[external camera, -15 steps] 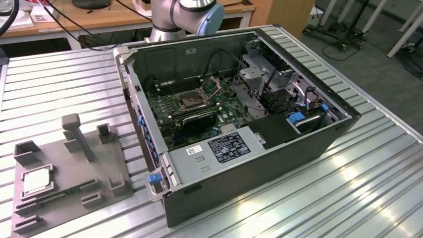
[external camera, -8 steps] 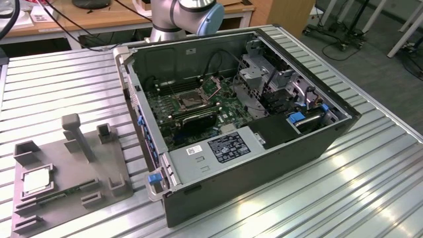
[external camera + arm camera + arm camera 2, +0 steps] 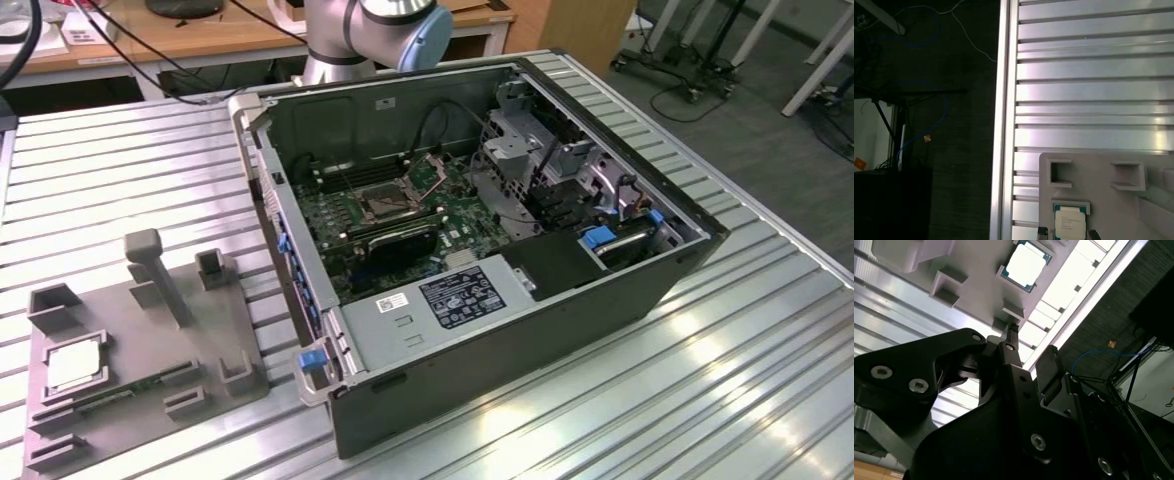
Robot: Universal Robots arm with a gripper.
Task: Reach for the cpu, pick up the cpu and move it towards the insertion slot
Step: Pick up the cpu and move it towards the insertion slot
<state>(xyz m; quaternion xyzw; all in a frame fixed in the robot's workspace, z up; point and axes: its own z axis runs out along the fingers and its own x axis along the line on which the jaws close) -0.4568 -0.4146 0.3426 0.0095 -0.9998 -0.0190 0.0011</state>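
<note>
One cpu [image 3: 74, 362] lies flat in its tray [image 3: 134, 350] recess, well apart from the slot [image 3: 384, 205] inside the case [image 3: 534, 320]. I read the gripper [image 3: 1030, 345] as empty, fingers [image 3: 1013, 340] apart and lined up over the cpu, likely to straddle its edges; not touching it.

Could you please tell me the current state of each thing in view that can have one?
cpu: lying flat in its tray recess, not gripped.
end effector: open, holding nothing, clear of the cpu.
insertion slot: empty, dark centre exposed.
computer case: on its side, side panel off.
memory stick: standing on edge in its holder on the grey tray.
</note>
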